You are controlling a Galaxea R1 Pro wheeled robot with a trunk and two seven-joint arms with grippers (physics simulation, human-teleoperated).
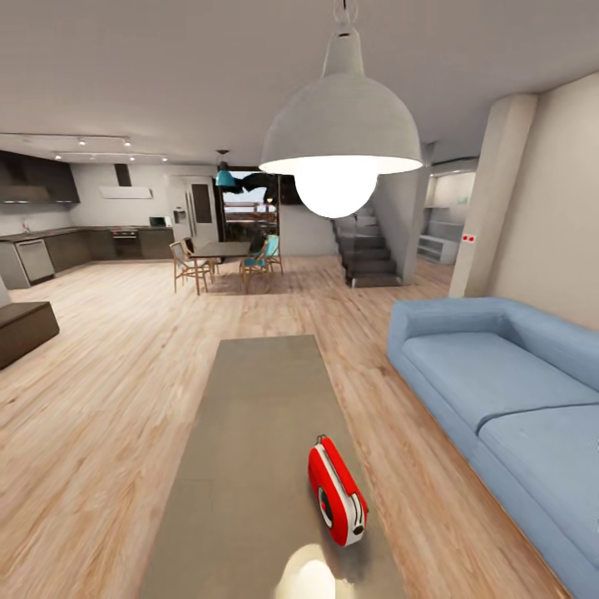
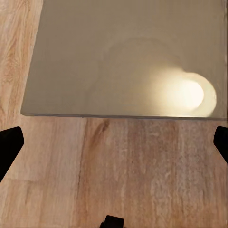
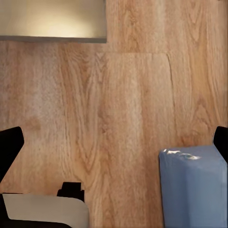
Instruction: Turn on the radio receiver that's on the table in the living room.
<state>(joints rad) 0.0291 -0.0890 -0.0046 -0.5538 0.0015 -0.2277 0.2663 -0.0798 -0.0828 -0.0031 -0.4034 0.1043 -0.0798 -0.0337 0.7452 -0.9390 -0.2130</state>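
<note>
Head view: the radio stands low and right of centre on the grey surface, untouched. Approach looks finished; reaching and switching it on remain. Both wrist views show jaws spread wide, holding nothing, above floor.
</note>
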